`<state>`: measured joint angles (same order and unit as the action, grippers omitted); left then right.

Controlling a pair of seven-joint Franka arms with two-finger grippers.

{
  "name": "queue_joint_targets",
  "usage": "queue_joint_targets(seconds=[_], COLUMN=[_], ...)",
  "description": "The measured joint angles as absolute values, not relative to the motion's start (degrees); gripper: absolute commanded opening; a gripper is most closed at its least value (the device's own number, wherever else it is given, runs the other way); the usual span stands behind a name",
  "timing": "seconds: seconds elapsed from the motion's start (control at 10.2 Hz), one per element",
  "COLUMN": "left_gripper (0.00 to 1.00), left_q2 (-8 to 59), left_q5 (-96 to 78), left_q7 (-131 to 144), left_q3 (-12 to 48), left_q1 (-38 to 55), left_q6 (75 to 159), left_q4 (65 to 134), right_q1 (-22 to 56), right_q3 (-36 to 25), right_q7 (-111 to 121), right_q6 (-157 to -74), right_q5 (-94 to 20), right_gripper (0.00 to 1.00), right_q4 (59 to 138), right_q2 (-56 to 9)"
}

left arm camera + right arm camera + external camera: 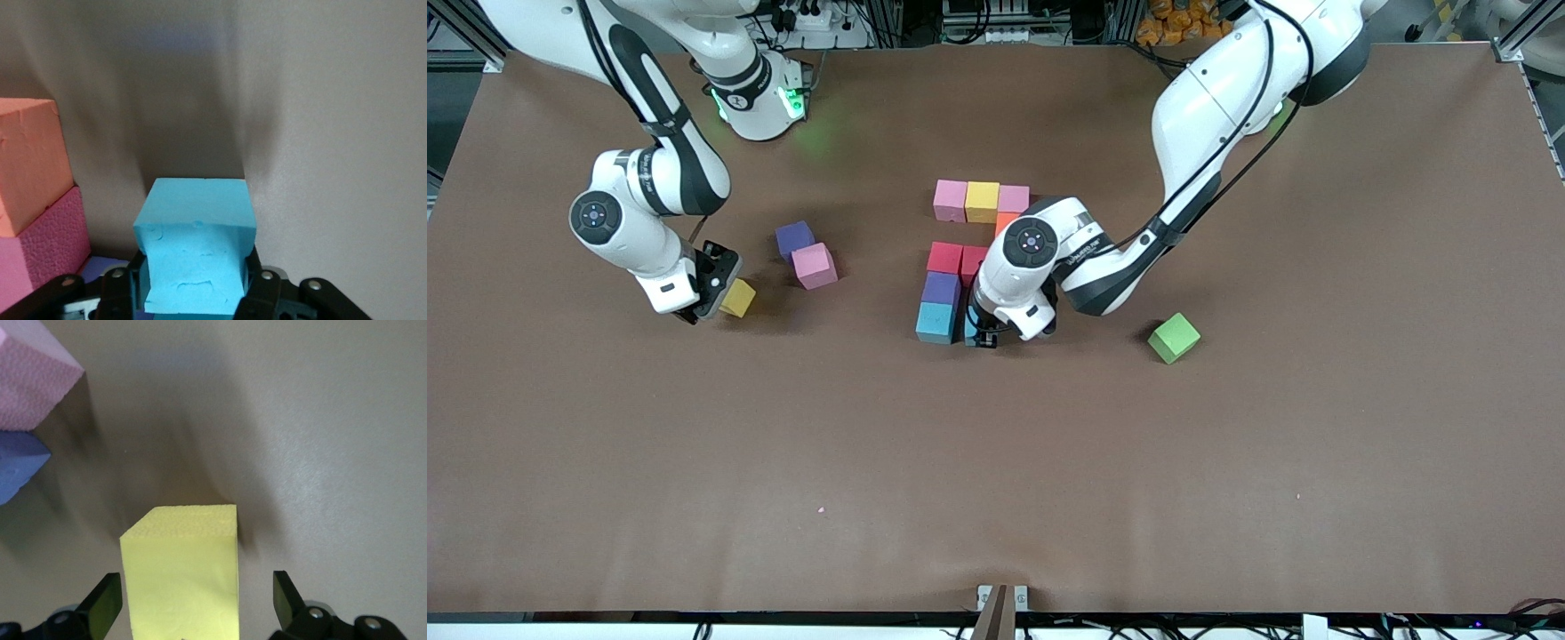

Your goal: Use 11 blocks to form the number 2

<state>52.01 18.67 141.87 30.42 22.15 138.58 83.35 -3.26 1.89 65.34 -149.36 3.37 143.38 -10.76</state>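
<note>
The partly built number 2 lies mid-table: a pink (951,200), yellow (982,201), pink (1014,197) bar, an orange block (1006,220) under it, two red blocks (944,257), a purple one (941,288) and a light blue one (935,322). My left gripper (984,336) is shut on a second light blue block (195,247), low beside the first. My right gripper (711,289) stands open astride a loose yellow block (738,298) toward the right arm's end. Its fingers (287,597) flank that yellow block (180,580) with a gap on one side.
A loose pink block (815,265) and a dark purple one (794,238) sit close to the yellow block, between it and the digit. A green cube (1174,337) lies toward the left arm's end. The orange (27,160) and red (40,247) blocks stand close beside the held cube.
</note>
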Motion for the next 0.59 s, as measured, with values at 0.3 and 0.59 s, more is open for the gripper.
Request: queue_joint_targets(seconds=[0.3, 0.59], left_gripper=[0.30, 0.30], left_q2=[52.0, 52.2], left_q5=[18.7, 18.7], left_q7=[142.0, 142.0], left_q3=[29.7, 29.6], left_q1=[23.2, 23.8], left_q6=[139.3, 139.9], left_q4=[82.8, 82.2], right_q1=[-3.3, -3.3], right_q3=[1.9, 2.4], right_q7=[65.8, 66.1], right_q6=[-151.8, -154.0], right_q5=[3.4, 3.4], right_gripper=[0.96, 0.76], right_q4=[144.7, 144.9], right_q2=[-10.9, -11.1])
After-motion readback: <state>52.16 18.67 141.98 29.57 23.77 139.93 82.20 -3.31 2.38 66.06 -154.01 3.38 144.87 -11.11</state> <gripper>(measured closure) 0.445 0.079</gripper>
